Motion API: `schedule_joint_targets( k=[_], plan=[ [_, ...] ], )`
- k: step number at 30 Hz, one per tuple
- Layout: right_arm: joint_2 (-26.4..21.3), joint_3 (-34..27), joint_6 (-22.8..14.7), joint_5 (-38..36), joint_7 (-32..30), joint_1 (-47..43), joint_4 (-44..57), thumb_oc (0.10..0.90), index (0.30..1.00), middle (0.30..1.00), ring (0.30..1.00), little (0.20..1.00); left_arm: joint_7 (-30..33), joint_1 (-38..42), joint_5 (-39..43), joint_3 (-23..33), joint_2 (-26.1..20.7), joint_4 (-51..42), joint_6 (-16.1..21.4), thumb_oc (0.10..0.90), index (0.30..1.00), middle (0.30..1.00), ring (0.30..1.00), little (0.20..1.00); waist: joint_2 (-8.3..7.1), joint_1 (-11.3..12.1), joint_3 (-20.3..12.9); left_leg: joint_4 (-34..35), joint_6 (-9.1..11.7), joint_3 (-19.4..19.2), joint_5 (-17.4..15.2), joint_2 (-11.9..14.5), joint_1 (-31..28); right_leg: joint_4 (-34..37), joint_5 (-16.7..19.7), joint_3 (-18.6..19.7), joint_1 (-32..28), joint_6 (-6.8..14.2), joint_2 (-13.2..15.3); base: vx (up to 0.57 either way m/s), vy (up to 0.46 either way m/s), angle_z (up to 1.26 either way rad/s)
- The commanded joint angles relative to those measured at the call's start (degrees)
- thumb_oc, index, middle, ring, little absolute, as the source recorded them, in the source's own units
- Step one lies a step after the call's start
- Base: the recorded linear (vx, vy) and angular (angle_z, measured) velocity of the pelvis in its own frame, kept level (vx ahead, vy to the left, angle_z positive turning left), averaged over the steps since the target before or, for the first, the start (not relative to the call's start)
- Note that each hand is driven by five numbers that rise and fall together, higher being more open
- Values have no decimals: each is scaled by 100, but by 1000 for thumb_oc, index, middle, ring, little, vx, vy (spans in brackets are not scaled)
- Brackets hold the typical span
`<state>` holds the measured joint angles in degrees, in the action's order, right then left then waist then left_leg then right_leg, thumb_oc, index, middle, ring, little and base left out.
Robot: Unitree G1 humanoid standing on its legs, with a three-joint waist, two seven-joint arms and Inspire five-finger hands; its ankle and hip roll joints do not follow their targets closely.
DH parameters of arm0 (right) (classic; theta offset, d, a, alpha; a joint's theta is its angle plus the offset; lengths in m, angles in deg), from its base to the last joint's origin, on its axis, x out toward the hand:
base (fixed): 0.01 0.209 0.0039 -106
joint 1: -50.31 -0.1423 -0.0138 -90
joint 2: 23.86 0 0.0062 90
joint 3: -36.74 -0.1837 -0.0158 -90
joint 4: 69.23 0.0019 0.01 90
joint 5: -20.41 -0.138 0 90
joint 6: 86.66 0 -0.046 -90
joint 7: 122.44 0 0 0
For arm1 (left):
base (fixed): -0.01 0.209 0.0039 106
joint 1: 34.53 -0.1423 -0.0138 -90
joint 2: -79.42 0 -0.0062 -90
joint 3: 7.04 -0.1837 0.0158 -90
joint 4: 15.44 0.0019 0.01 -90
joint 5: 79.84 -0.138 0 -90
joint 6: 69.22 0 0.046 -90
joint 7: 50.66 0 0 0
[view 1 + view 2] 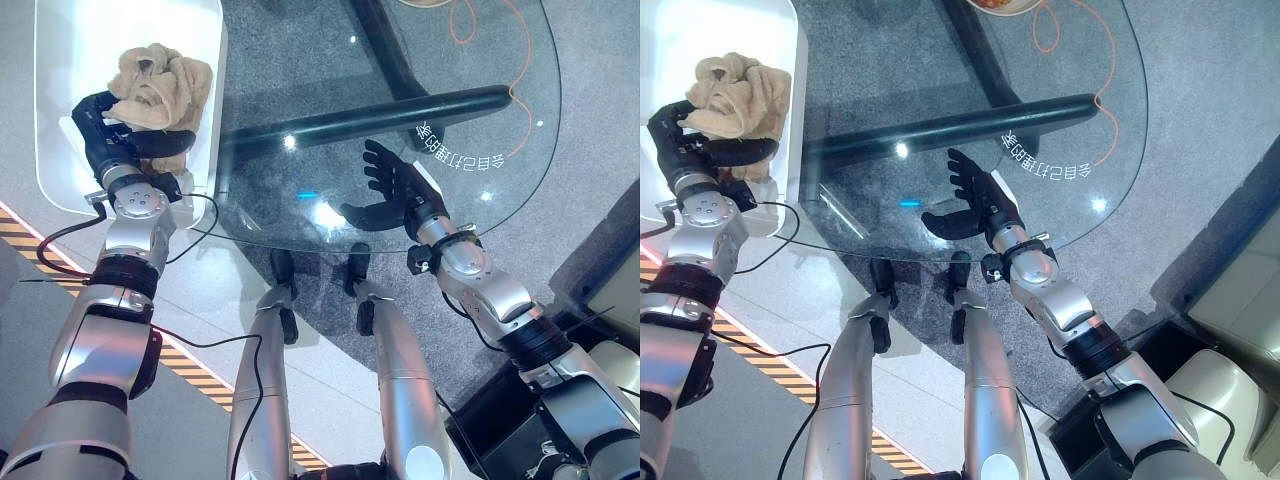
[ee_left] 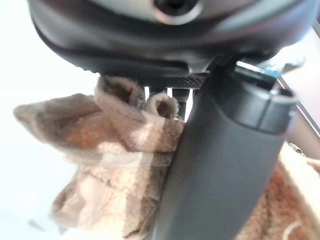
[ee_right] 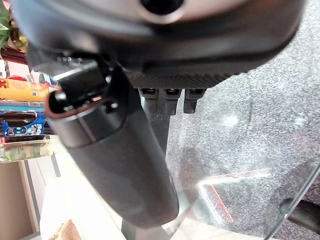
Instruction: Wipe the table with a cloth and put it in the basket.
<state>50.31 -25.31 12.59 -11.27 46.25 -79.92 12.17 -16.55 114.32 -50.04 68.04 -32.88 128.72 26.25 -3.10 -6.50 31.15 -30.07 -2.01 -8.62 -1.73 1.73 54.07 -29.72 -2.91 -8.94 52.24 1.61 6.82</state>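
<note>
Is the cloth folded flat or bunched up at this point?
Bunched up. The tan cloth sits as a crumpled heap over the white basket, with the left hand curled round its edge.

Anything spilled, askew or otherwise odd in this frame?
Nothing stands out. The left hand grips the crumpled tan cloth over the white basket beside the glass table. The right hand rests open at the table's near edge. No spill or damage shows on the glass.
</note>
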Motion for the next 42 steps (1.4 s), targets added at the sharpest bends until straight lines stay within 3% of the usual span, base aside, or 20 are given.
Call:
schedule_joint_targets(
  k=[1,4,5,9,11,20,28,37,42],
  plan=[
    [-77,-212,-474,-139,93,44,720,800,900,900,900,900,72,230,-6,123,-494,60,248,800,900,900,900,900,-55,141,-136,478,27,-296,-512,-170,-721,478,291,285,-150,312,-317,39,6,0],
    [-94,-259,-443,-125,92,122,836,800,900,900,900,900,40,210,32,144,-578,2,288,800,900,900,900,900,-36,153,-136,502,26,-310,-509,-176,-809,478,258,249,-242,300,-304,-32,-28,0],
    [-109,-289,-436,-100,71,114,901,800,900,900,900,900,17,235,79,167,-610,-45,353,800,900,900,900,900,-41,146,-136,544,-8,-385,-354,-173,-708,535,388,200,-155,249,-276,-91,-55,0],
    [-74,-327,-414,-78,46,245,1018,800,900,900,900,900,-31,139,96,171,-645,-193,529,800,900,900,900,900,-13,181,-136,540,20,-312,-515,-171,-927,446,213,199,-346,296,-277,-6,-46,1],
    [-66,-400,-426,-30,17,304,1122,800,900,900,900,900,-28,70,-3,218,-660,-468,710,800,900,900,900,900,-17,196,-136,612,-17,-385,-352,-171,-867,513,339,129,-300,240,-250,-87,-94,1],
    [117,-710,-433,275,-29,964,1596,800,900,900,900,900,351,-996,-323,809,-551,-1464,1108,800,900,900,900,900,-4,353,-136,826,-40,-318,-312,-221,-1201,572,214,2,-667,183,-292,-22,-79,1],
    [265,-897,-503,481,102,1515,1867,800,900,900,900,900,266,-1903,-286,1320,-479,-1874,1193,800,900,900,900,900,33,450,-136,1061,-4,-268,-252,-225,-1683,622,69,-58,-1134,183,-333,-34,-76,2],
    [297,-1091,-767,680,357,2442,1709,800,900,900,900,900,-89,-3496,-1005,1689,130,-2421,1415,800,900,900,900,900,-3,642,-136,1403,92,-101,-172,-290,-2624,925,-56,-112,-2148,200,-375,-26,-104,3],
    [338,-1174,-987,1095,532,3153,1090,800,900,900,900,900,-551,-4578,-1356,1490,759,-2803,1339,800,900,900,900,900,-17,785,-136,1706,187,-19,-109,-322,-3418,1198,-154,-214,-3031,230,-316,-20,-100,1]
  ],
)
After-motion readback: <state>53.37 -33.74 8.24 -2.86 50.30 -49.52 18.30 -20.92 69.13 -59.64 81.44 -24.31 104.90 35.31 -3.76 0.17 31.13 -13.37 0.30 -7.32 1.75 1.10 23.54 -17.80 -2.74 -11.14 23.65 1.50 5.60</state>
